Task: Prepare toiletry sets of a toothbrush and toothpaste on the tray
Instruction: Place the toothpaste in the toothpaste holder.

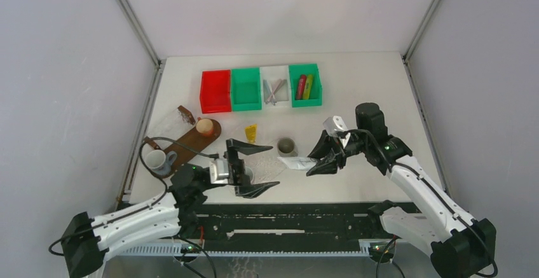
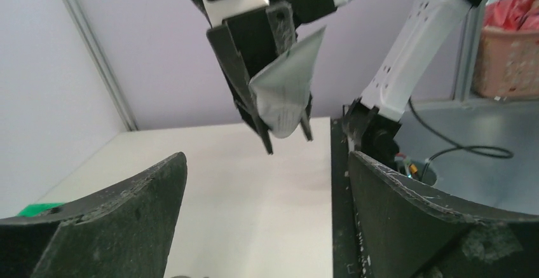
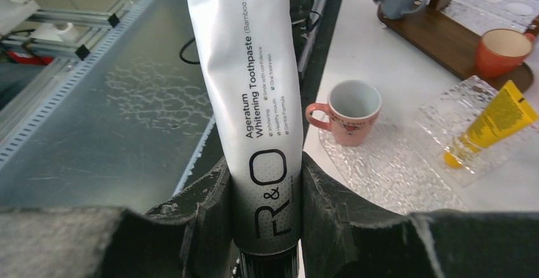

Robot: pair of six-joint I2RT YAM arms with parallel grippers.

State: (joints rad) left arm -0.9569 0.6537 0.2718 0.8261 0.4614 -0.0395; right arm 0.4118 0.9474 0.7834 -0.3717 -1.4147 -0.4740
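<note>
Holding 1 white toothpaste tube (image 3: 254,87), the right pincer (image 1: 315,164) is clamped on the tube's lower body near the cap end, 1 finger on each side. The tube is printed "R&O" and "Whitening Toothpaste". It hangs clear of the tabletop (image 1: 356,100) at the near centre, its flat end pointing left toward the left pincer (image 1: 274,163).

The left pincer stands with its fingers wide apart, gripping nothing, just left of the tube and above a clear glass tray (image 1: 264,162). 1 yellow tube (image 1: 252,133) lies on glass just beyond the left pincer. 1 pink mug (image 3: 348,109) stands on glass near it.

Along the far side, 4 bins sit in a row:
- the red bin (image 1: 216,91) is at the left;
- the green bin (image 1: 246,89) comes next;
- the white bin (image 1: 274,73) holds pale toothbrushes (image 1: 274,91);
- the right green bin (image 1: 316,87) holds 1 red tube (image 1: 300,87) and 1 yellowish tube (image 1: 308,86).

At the left, a wooden board (image 1: 187,144) carries 1 orange cup (image 1: 204,126). 1 pale mug (image 1: 157,161) stands at its near end.
</note>
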